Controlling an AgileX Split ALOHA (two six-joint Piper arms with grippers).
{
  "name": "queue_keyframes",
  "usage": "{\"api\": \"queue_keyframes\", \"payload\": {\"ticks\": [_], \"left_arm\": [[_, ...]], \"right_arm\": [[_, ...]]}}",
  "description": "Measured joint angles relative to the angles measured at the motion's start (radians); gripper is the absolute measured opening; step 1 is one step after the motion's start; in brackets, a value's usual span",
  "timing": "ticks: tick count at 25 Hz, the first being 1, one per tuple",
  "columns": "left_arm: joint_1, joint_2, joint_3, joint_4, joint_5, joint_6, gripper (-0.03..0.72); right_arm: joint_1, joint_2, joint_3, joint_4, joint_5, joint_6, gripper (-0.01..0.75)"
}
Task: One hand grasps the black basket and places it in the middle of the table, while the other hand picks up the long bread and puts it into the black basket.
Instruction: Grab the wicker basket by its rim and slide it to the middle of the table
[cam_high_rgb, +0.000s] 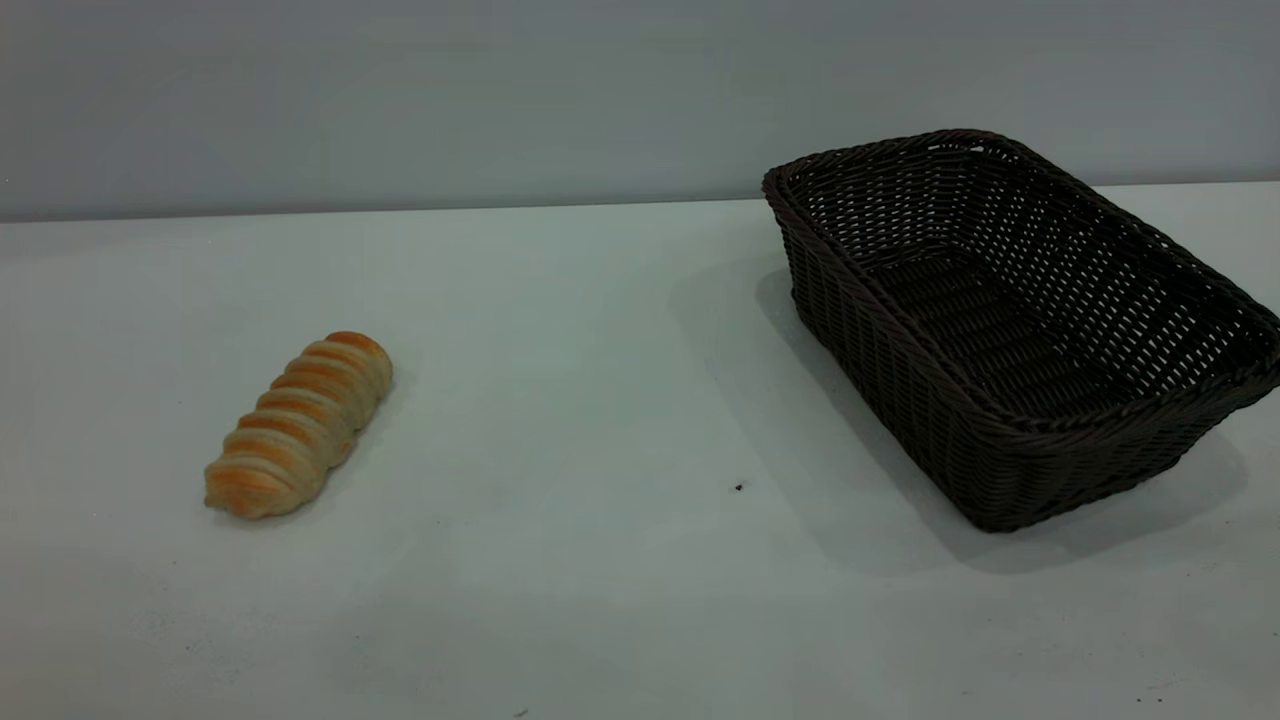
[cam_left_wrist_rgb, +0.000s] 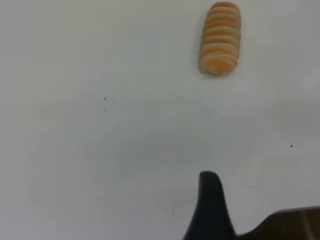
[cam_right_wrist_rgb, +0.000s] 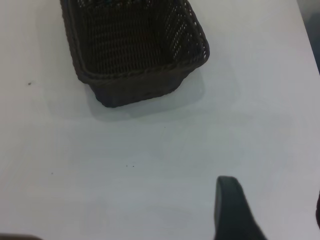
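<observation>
Nothing's grabbed yet — black basket (cam_high_rgb: 1020, 330) sits right of frame, long bread (cam_high_rgb: 298, 425) lower left on the worktop (cam_high_rgb: 600, 400). Can't tell left gripper's finger state; right gripper's part open. Next: reach the basket rim.

This looks like a bare robot test bench in a lab, not a home or kitchen: a broad plain white-grey table (cam_high_rgb: 600, 420) meets a blank grey wall (cam_high_rgb: 500, 90) at twelve o'clock. Only two staged props sit on it, a long bread (cam_high_rgb: 298, 425) at nine o'clock and a black basket (cam_high_rgb: 1010, 330) at three o'clock.
</observation>
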Motion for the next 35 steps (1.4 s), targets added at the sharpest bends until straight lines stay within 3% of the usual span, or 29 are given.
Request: {"api": "queue_keyframes", "payload": {"ticks": [20,24,30,35], "left_arm": [[0.0,0.021,-0.016,0.028,-0.021,-0.019,0.592],[0.0,0.199,-0.103,0.032,-0.115,-0.043,0.592],[0.0,0.585,-0.258,0.027,-0.286,0.046,0.592],[0.0,0.834,-0.33,0.02,-0.37,0.072,0.592]], "right_arm": [[0.0,0.011,-0.011,0.001,-0.004,0.001,0.411],[0.0,0.175,-0.066,0.054,-0.068,-0.001,0.446],[0.0,0.571,-0.145,0.117,-0.228,-0.02,0.572],[0.0,0.853,-0.183,0.244,-0.315,-0.022,0.592]]}}
